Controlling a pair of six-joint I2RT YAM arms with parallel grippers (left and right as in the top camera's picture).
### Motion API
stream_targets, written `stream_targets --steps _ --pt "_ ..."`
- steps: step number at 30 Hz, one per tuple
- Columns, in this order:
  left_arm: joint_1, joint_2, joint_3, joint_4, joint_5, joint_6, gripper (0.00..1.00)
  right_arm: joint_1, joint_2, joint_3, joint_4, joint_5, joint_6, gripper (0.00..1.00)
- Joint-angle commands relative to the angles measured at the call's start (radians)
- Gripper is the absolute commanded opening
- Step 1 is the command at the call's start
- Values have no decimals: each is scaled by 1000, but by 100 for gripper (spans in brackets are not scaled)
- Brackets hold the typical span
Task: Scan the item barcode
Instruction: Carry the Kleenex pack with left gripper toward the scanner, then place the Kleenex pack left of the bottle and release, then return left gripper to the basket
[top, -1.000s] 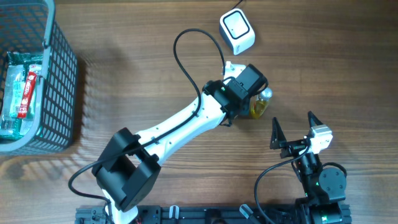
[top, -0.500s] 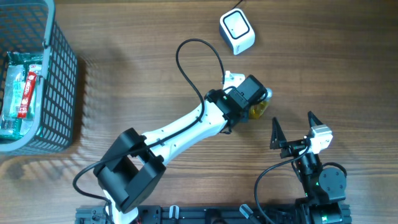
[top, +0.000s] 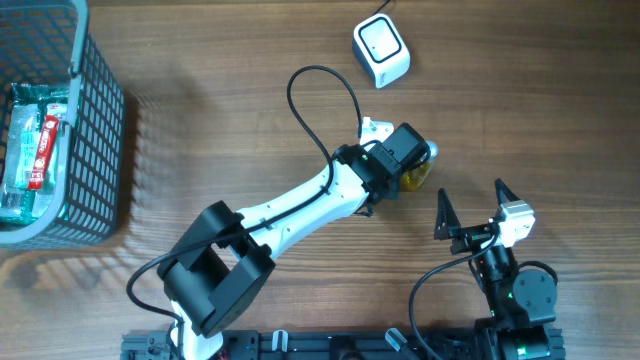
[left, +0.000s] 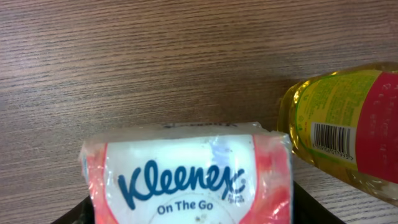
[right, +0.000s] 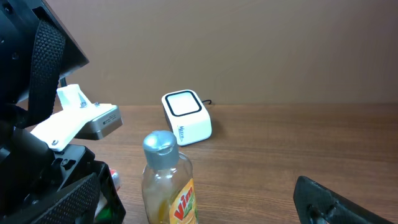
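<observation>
A red-and-white Kleenex tissue pack (left: 189, 177) fills the bottom of the left wrist view. My left gripper (left: 193, 214) is opening around it, a dark finger showing at each lower corner. From overhead, the left gripper (top: 397, 157) hangs over the table middle and hides the pack. Just to its right stands a yellow Vim bottle (top: 421, 174) with a grey cap, barcode (left: 333, 142) facing the left wrist camera. The white scanner (top: 381, 50) sits at the far edge, window up. My right gripper (top: 472, 206) is open, low right of the bottle (right: 168, 183), holding nothing.
A grey wire basket (top: 100, 130) at the far left holds several packets. A black cable (top: 320, 85) loops off the left arm. The scanner (right: 186, 118) stands behind the bottle in the right wrist view. Bare wood lies between bottle and scanner.
The left gripper has shifted slightly toward the near edge and turned a little beside the bottle. The bottle, scanner and right arm have not moved.
</observation>
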Motion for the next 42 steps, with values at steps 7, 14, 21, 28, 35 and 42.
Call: stream_targets --steps 7,14,21,28,35,42 --pt "0 3 1 -26 -15 -5 98 -2 -6 -1 2 9 -7 100" --pt "2 -40 3 -26 -16 -3 100 -2 -6 -1 2 9 -7 100" --pt "20 -116 3 -20 -16 -2 100 -2 -6 -1 2 9 -7 100" --pt "80 -225 3 -8 -16 49 97 -2 -6 -1 2 9 -8 100" --pt "389 -387 343 -158 -106 443 96 -2 -6 -1 2 9 -8 100" --pt "890 -468 577 -151 -106 646 100 -2 -6 -1 2 9 -8 100"
